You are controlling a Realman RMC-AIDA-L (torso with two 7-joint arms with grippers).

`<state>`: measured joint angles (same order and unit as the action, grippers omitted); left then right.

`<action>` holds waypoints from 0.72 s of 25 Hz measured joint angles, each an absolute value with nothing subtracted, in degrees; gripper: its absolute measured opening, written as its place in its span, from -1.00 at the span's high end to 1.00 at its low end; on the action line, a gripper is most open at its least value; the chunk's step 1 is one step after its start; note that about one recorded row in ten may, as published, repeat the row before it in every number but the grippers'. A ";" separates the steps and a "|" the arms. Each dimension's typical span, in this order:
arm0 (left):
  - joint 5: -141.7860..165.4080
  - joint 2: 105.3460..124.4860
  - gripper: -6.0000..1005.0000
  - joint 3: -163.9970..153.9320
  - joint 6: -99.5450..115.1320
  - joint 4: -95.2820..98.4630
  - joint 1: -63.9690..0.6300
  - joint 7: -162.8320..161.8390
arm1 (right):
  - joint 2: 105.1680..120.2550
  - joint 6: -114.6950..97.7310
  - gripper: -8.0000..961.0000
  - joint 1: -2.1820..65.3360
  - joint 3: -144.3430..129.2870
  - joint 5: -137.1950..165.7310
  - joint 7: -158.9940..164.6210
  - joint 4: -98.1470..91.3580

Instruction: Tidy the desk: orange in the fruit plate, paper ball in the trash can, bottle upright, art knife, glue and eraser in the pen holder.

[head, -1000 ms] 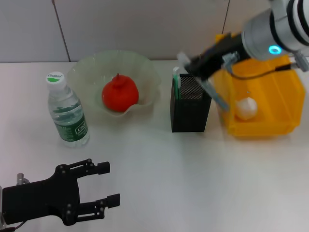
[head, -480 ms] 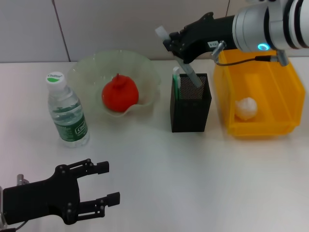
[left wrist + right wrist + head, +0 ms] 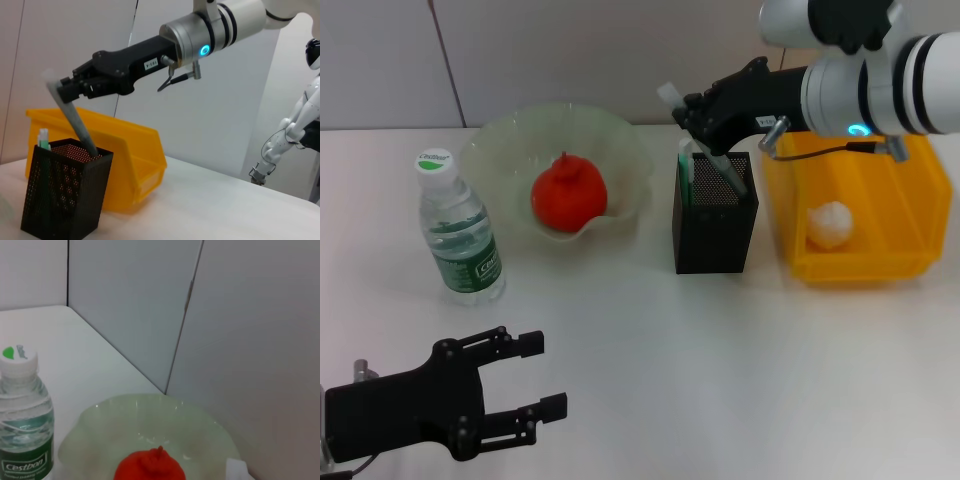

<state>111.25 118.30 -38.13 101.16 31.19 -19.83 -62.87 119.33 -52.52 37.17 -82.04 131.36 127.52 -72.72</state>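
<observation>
black pen holder (image 3: 715, 226) takes art knife (image 3: 705, 145) from right gripper (image 3: 695, 112)

right gripper (image 3: 698, 112): we saw it drop slightly toward the black mesh pen holder (image 3: 715, 225)
grey art knife (image 3: 705, 148): now sunk deeper inside

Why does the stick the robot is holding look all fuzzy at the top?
In the left wrist view the art knife smears at its upper end, likely motion blur, while the pen holder stays crisp. In the head view the right pincer gripping it looks soft too.
</observation>
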 joint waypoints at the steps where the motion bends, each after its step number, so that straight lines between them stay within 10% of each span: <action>1: 111.25 118.30 -0.57 -38.03 101.08 31.20 -20.01 -63.01 | 119.36 -51.26 0.73 36.99 -82.42 130.17 126.05 -71.38; 18: 111.20 118.30 -0.57 -37.52 100.86 31.20 -20.22 -63.01 | 119.58 -48.03 0.52 34.88 -85.61 128.87 126.07 -68.17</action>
